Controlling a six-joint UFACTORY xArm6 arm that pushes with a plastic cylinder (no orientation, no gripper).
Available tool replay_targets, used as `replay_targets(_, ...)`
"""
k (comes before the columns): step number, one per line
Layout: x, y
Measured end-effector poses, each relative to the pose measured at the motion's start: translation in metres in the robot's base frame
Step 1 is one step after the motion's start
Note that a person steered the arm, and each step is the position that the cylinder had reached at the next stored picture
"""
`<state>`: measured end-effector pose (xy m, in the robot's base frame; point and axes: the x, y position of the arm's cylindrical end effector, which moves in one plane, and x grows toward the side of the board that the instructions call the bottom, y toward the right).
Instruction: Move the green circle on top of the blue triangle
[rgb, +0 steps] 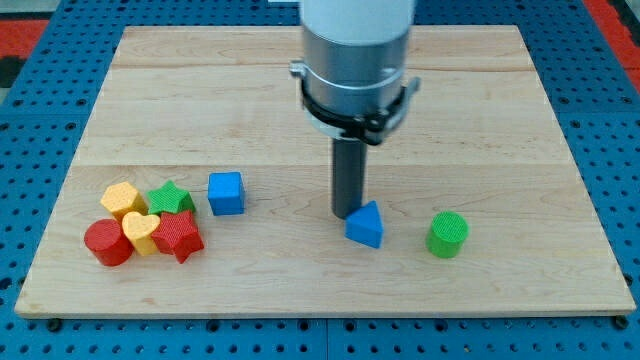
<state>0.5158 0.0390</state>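
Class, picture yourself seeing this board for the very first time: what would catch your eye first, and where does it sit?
The grey arm drops from the view's top, my tip right beside the blue triangle at centre. A green circle stands alone to the triangle's right, and a bright cluster of blocks crowds the lower left.

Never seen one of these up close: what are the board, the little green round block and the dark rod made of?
Board: looks like pale wood, with visible grain and plank seams, matte. Green circle: probably plastic, with a smooth side and even colour. Rod ending in my tip: dark and smooth, metal or plastic, can't tell which.
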Motion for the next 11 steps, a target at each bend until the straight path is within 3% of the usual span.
replay_targets(1, -0.009, 0.054)
replay_targets(2, -0.039, 0.063)
replay_targets(3, -0.035, 0.084)
replay_targets(6, 0.048, 0.187)
replay_targets(7, 0.062, 0.15)
replay_targets(8, 0.044, 0.093)
replay_targets(11, -0.01, 0.085)
